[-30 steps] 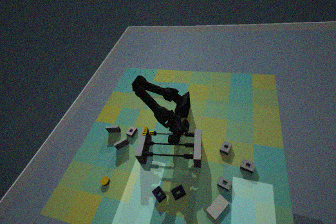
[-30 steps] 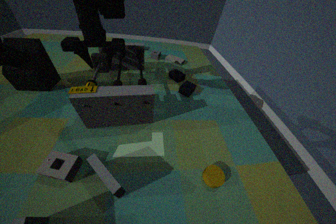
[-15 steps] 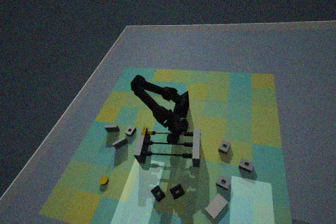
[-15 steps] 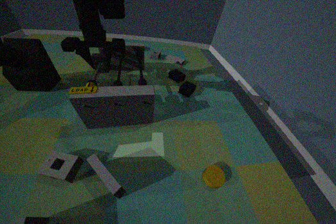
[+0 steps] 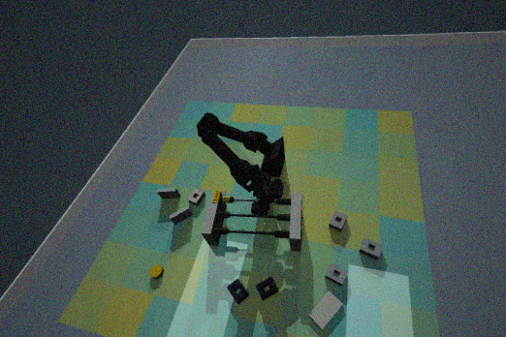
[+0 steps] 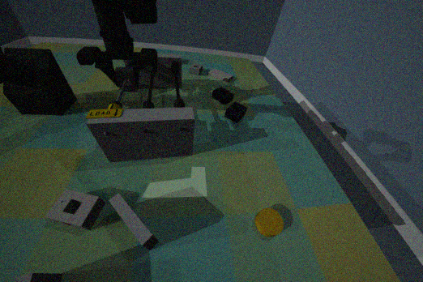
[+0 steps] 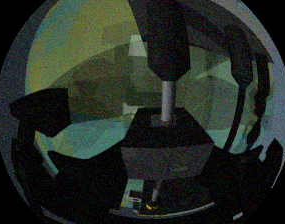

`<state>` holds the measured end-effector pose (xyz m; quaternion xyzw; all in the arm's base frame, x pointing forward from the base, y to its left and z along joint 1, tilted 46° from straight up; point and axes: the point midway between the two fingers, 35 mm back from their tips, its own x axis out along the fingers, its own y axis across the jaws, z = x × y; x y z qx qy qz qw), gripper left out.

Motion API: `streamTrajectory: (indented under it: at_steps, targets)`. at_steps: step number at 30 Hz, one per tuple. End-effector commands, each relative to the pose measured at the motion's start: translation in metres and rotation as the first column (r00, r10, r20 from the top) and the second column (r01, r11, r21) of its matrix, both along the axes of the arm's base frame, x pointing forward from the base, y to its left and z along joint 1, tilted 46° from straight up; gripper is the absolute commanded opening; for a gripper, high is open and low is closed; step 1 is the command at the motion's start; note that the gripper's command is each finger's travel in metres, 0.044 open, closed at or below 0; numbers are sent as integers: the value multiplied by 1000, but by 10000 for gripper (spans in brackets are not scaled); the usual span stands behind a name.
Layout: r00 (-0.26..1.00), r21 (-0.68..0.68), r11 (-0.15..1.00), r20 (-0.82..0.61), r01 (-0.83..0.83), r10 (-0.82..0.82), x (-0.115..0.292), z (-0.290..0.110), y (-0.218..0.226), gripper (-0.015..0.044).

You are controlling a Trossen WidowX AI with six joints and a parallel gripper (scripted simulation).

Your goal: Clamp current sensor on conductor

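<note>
Black arm point(image 5: 236, 160) folded at the elbow, reaching down over the fixture point(image 5: 296, 220) of three parallel conductors. Gripper point(image 5: 262, 203) lowered onto the conductor point(image 5: 247, 199) nearest the yellow LOAD marker point(image 6: 104, 113), fingers pinching the dark split-core sensor point(image 7: 166, 152). Sensor seated on that rod, details lost in the dim views; arrow unreadable.

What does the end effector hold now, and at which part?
The end effector is shut on a dark body, apparently the split-core sensor, at the LOAD conductor. Which part it grips cannot be told.
</note>
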<state>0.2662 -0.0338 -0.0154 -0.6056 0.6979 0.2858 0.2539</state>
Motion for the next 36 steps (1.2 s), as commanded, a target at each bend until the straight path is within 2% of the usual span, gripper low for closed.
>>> streamTrajectory:
  at_steps: [1,29,36]
  targets:
    - [1000,2,1000,5,3,-3,0,2,2,0]
    - [1000,-2,1000,-3,1,-1,0,-3,-3,0]
    - [1000,0,1000,0,2,-2,0,0,0,184]
